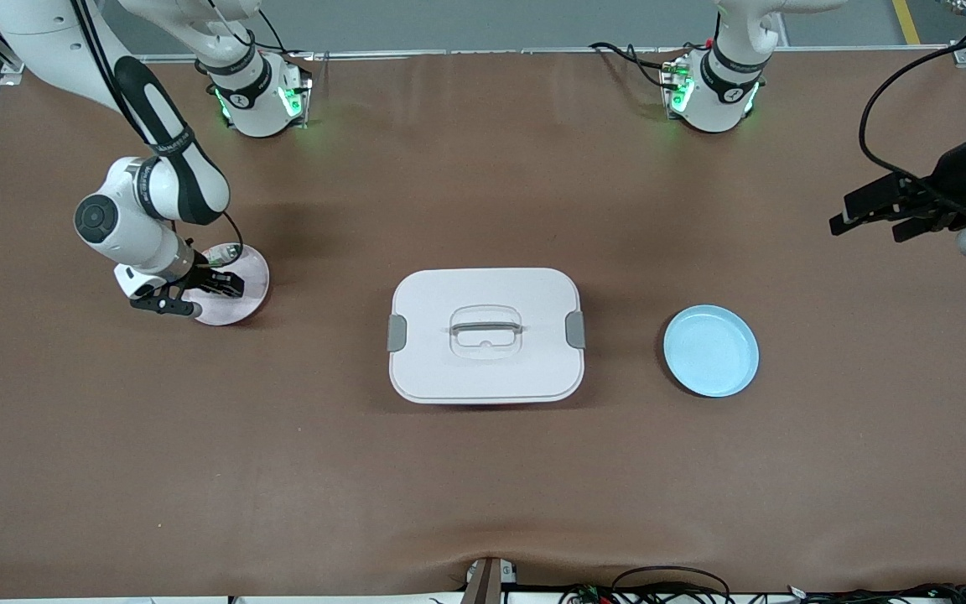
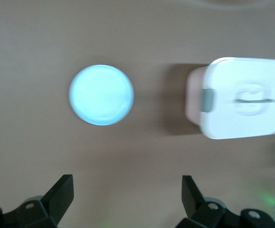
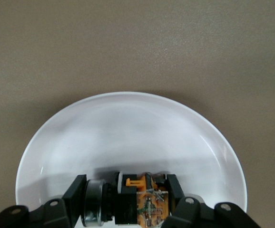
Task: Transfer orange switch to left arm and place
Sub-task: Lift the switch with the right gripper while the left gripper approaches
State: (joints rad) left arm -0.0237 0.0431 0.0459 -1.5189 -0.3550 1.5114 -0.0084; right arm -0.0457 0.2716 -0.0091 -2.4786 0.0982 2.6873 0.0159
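The orange switch (image 3: 147, 204), black with an orange block and a silver ring, lies sideways between the fingers of my right gripper (image 3: 127, 190), which is shut on it low over the pink plate (image 3: 128, 133). In the front view that gripper (image 1: 227, 283) sits over the pink plate (image 1: 252, 270) at the right arm's end of the table, and the switch itself is hidden there. The white box (image 1: 485, 335) stands mid-table with its lid on. My left gripper (image 1: 848, 220) hangs open in the air at the left arm's end, its fingers (image 2: 61, 192) wide apart with nothing between them.
A light blue plate (image 1: 710, 351) lies beside the box toward the left arm's end, and shows with nothing on it in the left wrist view (image 2: 102, 95) beside the box (image 2: 244, 97). Brown tabletop surrounds everything. Cables run along the table edge nearest the front camera.
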